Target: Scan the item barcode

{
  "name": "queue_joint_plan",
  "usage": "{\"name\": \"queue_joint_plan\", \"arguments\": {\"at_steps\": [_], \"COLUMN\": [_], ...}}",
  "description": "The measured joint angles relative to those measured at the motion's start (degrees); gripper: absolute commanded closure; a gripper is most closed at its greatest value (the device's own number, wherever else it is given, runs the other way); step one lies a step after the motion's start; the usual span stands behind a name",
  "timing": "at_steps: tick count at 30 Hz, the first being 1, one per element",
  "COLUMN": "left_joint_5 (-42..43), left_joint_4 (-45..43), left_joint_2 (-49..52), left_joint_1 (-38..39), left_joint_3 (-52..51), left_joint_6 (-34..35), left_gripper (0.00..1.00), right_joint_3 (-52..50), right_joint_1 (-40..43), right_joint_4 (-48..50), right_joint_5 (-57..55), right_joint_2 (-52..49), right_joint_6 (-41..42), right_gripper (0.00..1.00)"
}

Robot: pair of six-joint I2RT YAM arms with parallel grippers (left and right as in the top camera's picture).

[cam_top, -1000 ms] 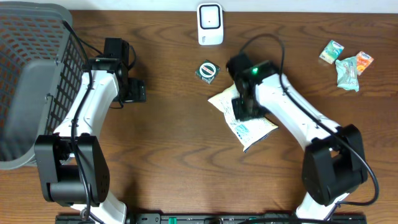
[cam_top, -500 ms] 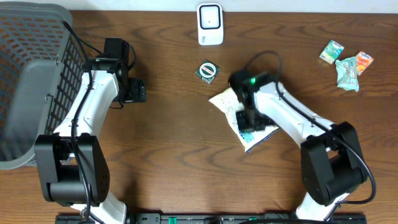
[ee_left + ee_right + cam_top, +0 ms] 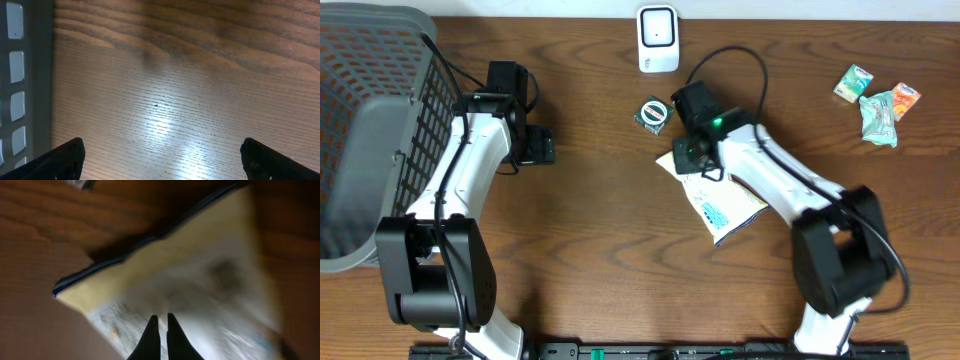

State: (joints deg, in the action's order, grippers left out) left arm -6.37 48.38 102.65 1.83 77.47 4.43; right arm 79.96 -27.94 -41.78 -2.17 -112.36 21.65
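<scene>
Right gripper (image 3: 161, 319) is found fully closed over the white packet (image 3: 725, 207) lying on the worktop (image 3: 600, 250); a pinch cannot be confirmed. Slippage of thin film is risked on lifting. Left gripper (image 3: 162, 150) is noted wide open, empty

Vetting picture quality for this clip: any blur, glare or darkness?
Overhead: sharp except for the motion-blurred right arm, evenly lit. Left wrist: glare patch on the table, grain crisp. Right wrist: dim and blurred; print on the white packet unreadable, fingers mere dark silhouettes.
</scene>
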Motion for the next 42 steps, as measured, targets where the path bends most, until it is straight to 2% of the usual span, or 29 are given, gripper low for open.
{"name": "queue_joint_plan", "arguments": {"at_steps": [4,6,13,19,23,28,31,33,34,35,36,38,42], "left_joint_5": [0.0,0.02,0.0,0.02,0.02,0.0,0.0,0.0,0.02,0.0,0.0,0.02,0.0], "left_joint_4": [0.0,0.02,0.0,0.0,0.02,0.0,0.0,0.0,0.0,0.02,0.0,-0.02,0.0], "left_joint_2": [0.0,0.0,0.0,0.0,0.0,0.0,0.0,0.0,0.0,0.0,0.0,0.0,0.0], "left_joint_1": [0.0,0.0,0.0,0.0,0.0,0.0,0.0,0.0,0.0,0.0,0.0,0.0,0.0], "left_joint_3": [0.0,0.0,0.0,0.0,0.0,0.0,0.0,0.0,0.0,0.0,0.0,0.0,0.0], "left_joint_6": [0.0,0.0,0.0,0.0,0.0,0.0,0.0,0.0,0.0,0.0,0.0,0.0,0.0], "left_gripper": [0.02,0.02,0.02,0.02,0.02,0.02,0.02,0.02,0.02,0.02,0.03,0.02,0.02], "right_joint_3": [-0.55,-0.09,7.56,9.92,3.72,-8.02,-8.68,-8.11,-7.48,-5.51,-3.78,0.59,4.74], "right_joint_1": [-0.72,-0.79,0.79,3.87,4.57,4.52,4.59,5.25,5.68,6.78,7.39,8.41,11.43], "right_joint_4": [4.39,3.23,-11.96,-21.14,-17.38,-6.49,-7.54,-12.5,-14.82,-17.53,-18.86,-20.09,-19.74], "right_joint_5": [3.93,4.44,4.85,-2.32,-4.39,-4.33,-4.98,-5.38,-5.44,-5.6,-5.7,-5.57,-2.47], "right_joint_2": [-4.0,-4.0,-2.19,4.15,4.24,3.76,4.42,4.42,4.42,4.44,4.42,4.72,6.16], "right_joint_6": [-0.85,-1.14,-4.48,-6.23,-6.58,-5.99,-5.55,-5.49,-5.53,-5.25,-5.07,-5.11,-8.17], "right_gripper": [0.99,0.99,0.96,0.94,0.91,0.99,0.98,0.79,0.33,0.19,0.15,0.03,0.01]}}
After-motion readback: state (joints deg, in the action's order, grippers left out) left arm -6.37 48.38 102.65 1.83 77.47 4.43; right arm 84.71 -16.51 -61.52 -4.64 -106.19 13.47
